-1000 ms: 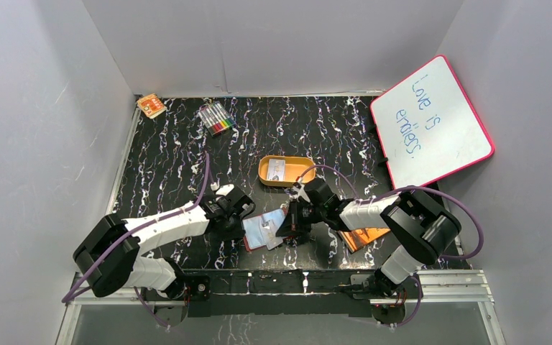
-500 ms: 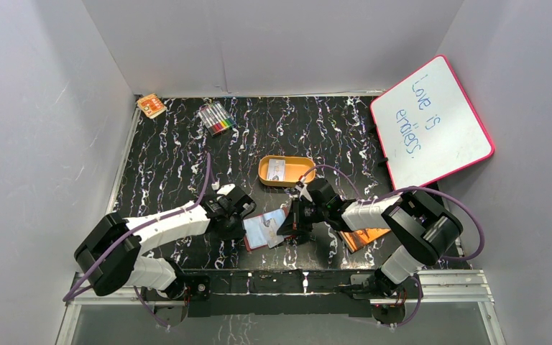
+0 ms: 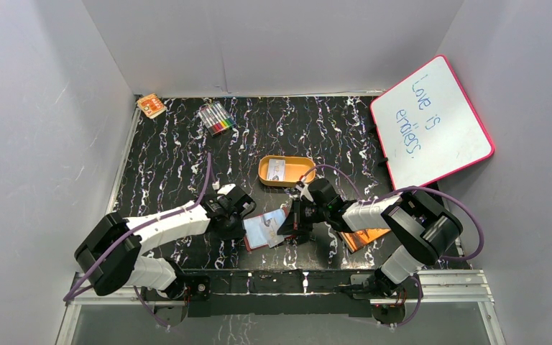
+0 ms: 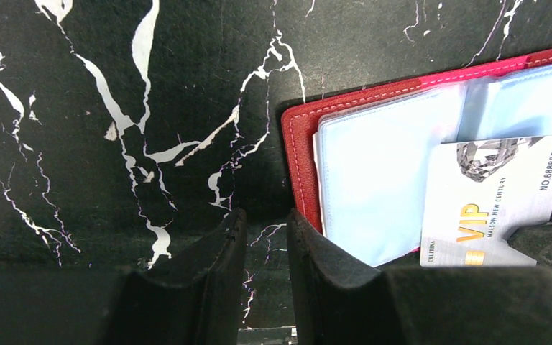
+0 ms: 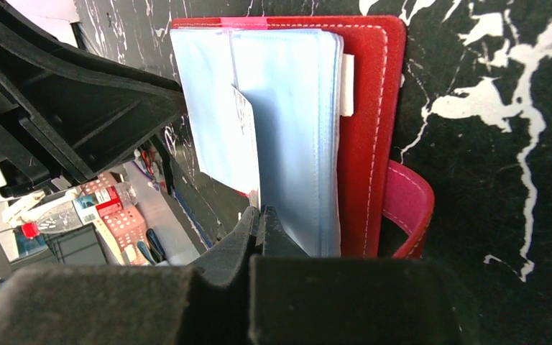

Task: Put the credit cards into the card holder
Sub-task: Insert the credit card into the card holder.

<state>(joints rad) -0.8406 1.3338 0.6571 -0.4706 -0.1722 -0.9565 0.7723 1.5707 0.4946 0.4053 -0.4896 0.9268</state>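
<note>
**Your right claw (image 5: 259,215) pinches a card (image 4: 496,187) at the open holder (image 5: 366,108); your left claw (image 4: 266,237) sits just beside it.**
Your right claw is clamped tight on the near edge of the card, a pale one printed VIP. Its far end lies over the holder's pale pockets, though you cannot tell if it is inside one. Your left claw's fingers stand a narrow gap apart with nothing between them, low over the counter (image 3: 172,158) by the holder's red border. The holder lies between your arms near the front edge. Farther back, the tin (image 3: 305,172) holds a second card (image 3: 277,167), and a booklet (image 3: 363,236) lies under your right arm.
</note>
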